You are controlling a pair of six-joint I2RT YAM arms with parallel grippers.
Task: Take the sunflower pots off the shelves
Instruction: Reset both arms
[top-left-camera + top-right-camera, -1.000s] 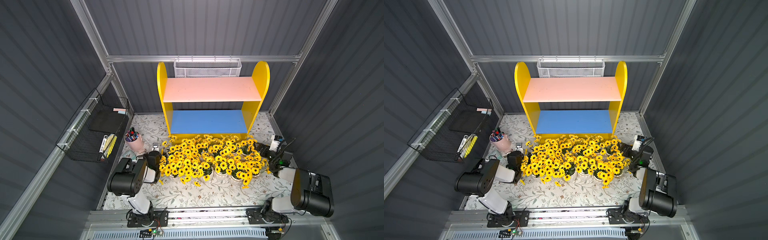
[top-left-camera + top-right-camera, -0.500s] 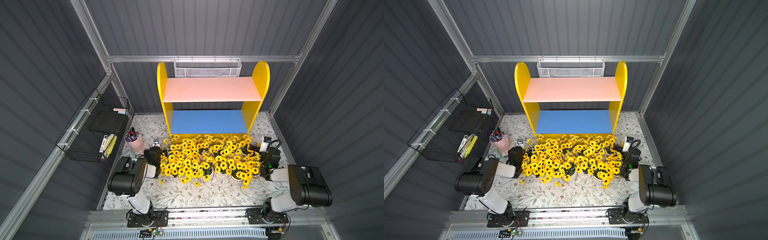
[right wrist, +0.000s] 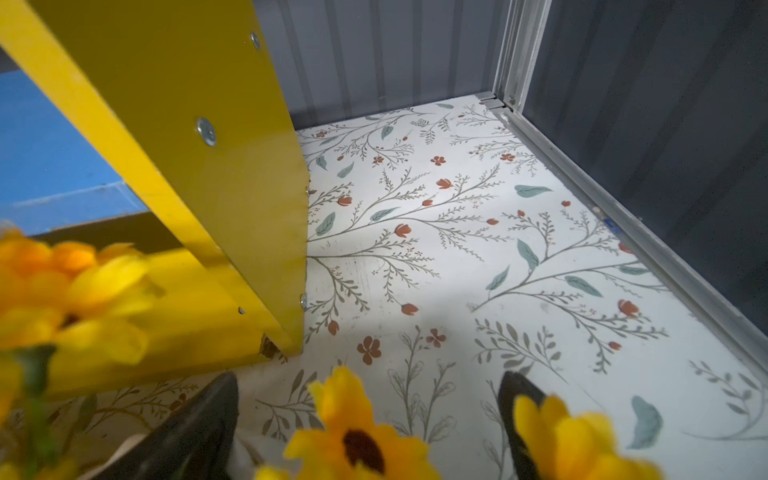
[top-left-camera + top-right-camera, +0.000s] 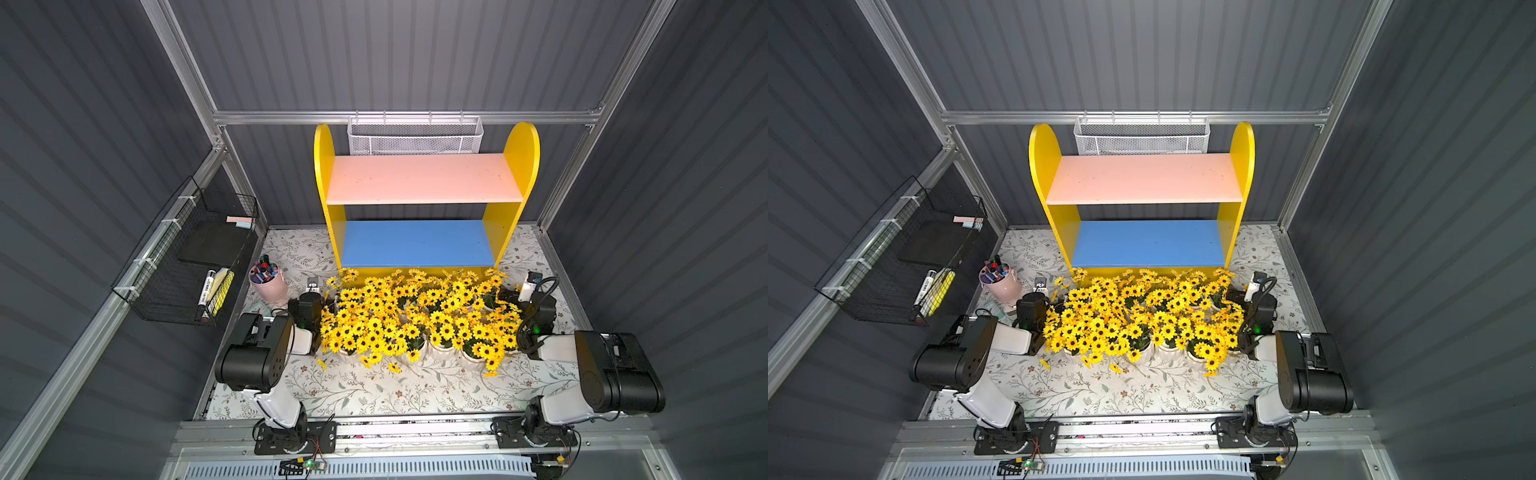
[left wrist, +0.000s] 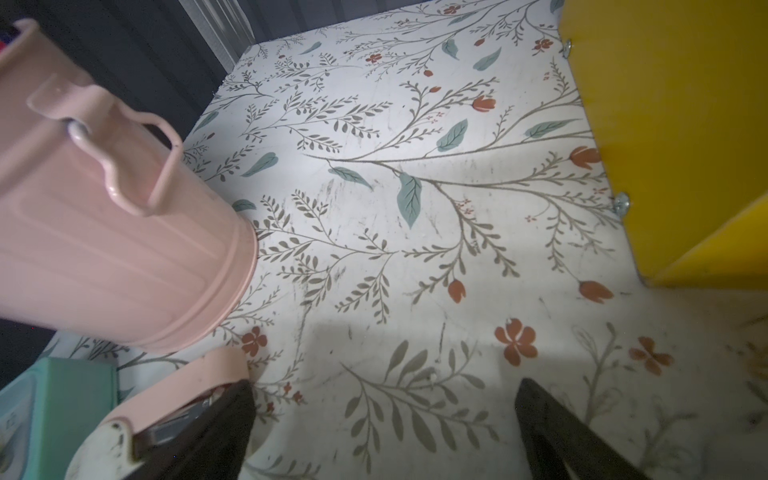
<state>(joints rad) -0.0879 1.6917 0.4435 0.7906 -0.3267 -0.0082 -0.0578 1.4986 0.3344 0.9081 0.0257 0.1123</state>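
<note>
Sunflower pots (image 4: 415,328), small white ribbed rounds with yellow dark-centred blooms, crowd the floral-print tabletop (image 4: 374,390) at six o'clock of the yellow two-tier wooden shelves (image 4: 424,178). Flanking the cluster, the left pincer (image 5: 384,399) at nine o'clock and the right pincer (image 3: 370,386) at three o'clock both gape wide, holding nothing.
</note>
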